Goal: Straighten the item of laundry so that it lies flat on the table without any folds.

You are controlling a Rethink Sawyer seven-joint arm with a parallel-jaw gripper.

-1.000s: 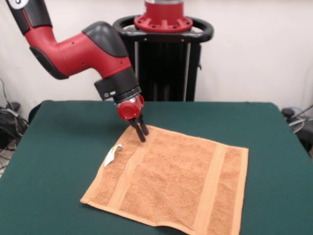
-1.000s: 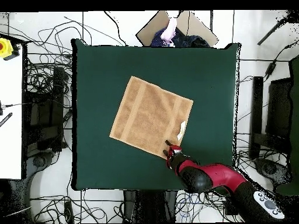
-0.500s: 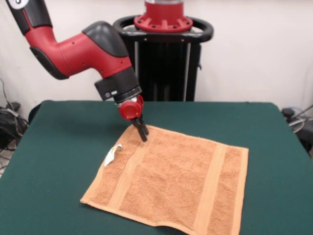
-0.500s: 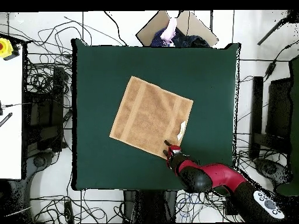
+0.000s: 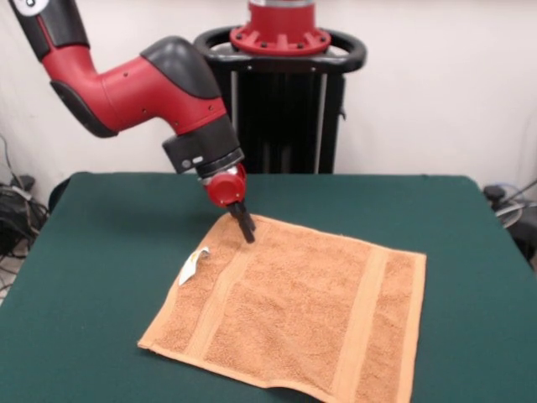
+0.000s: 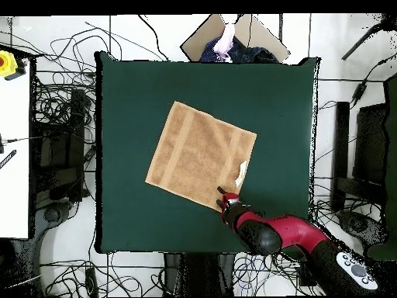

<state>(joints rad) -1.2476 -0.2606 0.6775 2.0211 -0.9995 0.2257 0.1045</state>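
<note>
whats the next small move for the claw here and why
Probably lift the claw straight up, clear of the towel. The towel already lies spread on the table with no fold showing, and the claw sits open at its far corner, so dragging sideways could wrinkle it.

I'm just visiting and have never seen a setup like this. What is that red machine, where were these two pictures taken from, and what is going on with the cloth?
The red and black machine is a robot arm with a small claw at its tip. One picture looks across the table toward the robot; the other looks straight down from above. On the green table lies an orange-tan towel, spread nearly flat, with a small white tag at one edge. The claw's two fingers are open at the towel's corner nearest the robot; they are not pinching the cloth. Around the table, the overhead picture shows cables on the floor.
</note>
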